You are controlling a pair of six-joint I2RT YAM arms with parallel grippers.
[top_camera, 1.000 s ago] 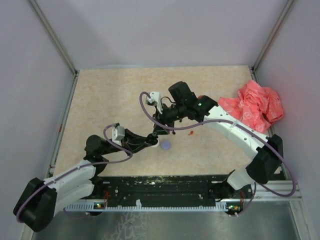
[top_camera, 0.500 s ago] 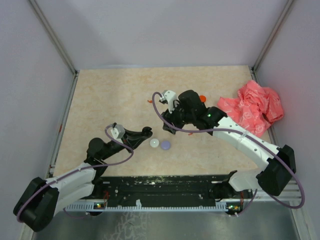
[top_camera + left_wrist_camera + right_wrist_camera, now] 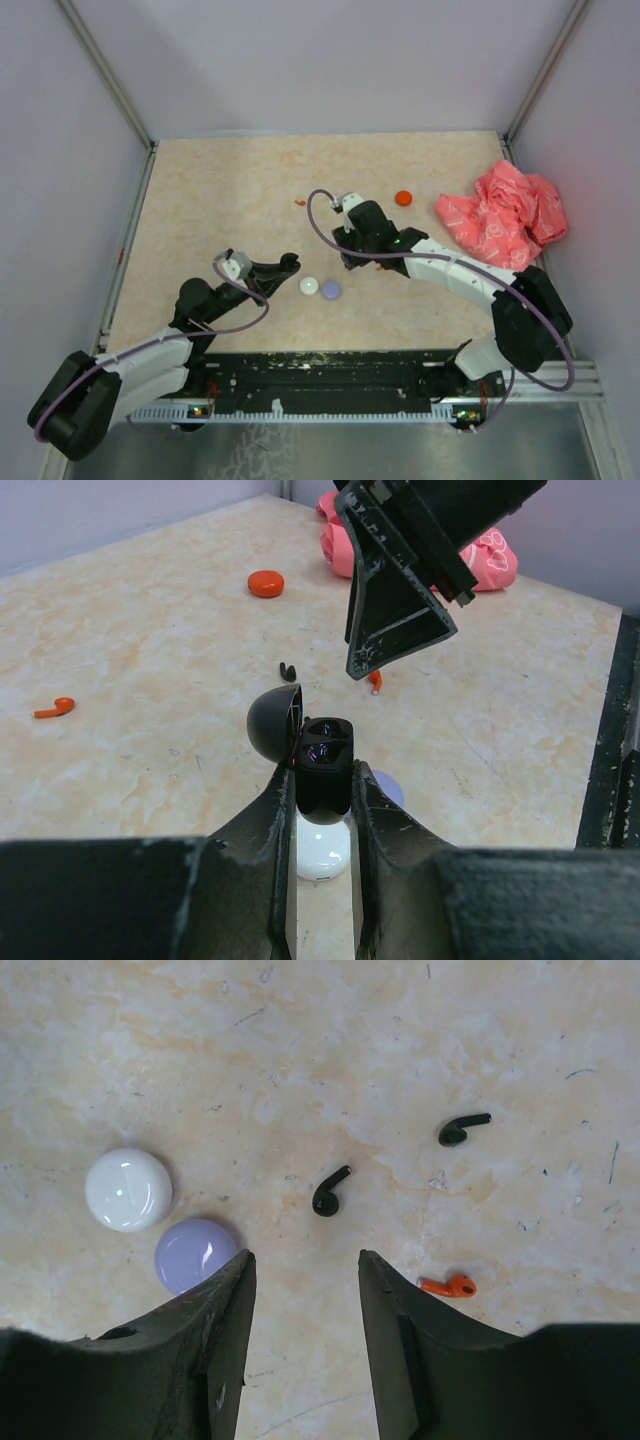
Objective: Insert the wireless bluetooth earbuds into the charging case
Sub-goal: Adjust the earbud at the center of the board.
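Note:
My left gripper (image 3: 325,780) is shut on a black charging case (image 3: 326,763) and holds it upright with its round lid (image 3: 273,725) swung open; whether anything sits inside I cannot tell. In the top view the left gripper (image 3: 288,263) is left of centre. My right gripper (image 3: 305,1260) hangs open and empty above the table, one of its fingers (image 3: 395,620) showing just beyond the case. Below it lie two black earbuds (image 3: 330,1192) (image 3: 463,1128) and an orange-red earbud (image 3: 448,1285). Another orange-red earbud (image 3: 299,202) lies farther back.
A white disc (image 3: 309,286) and a lilac disc (image 3: 331,290) lie side by side between the grippers, the white disc (image 3: 322,850) under the case. A red disc (image 3: 403,198) lies behind the right arm. A crumpled pink-red bag (image 3: 505,213) fills the right edge.
The right gripper has left the spot above the case, swung back and right, then settled lower beside the discs. The left gripper drew back slightly with the case.

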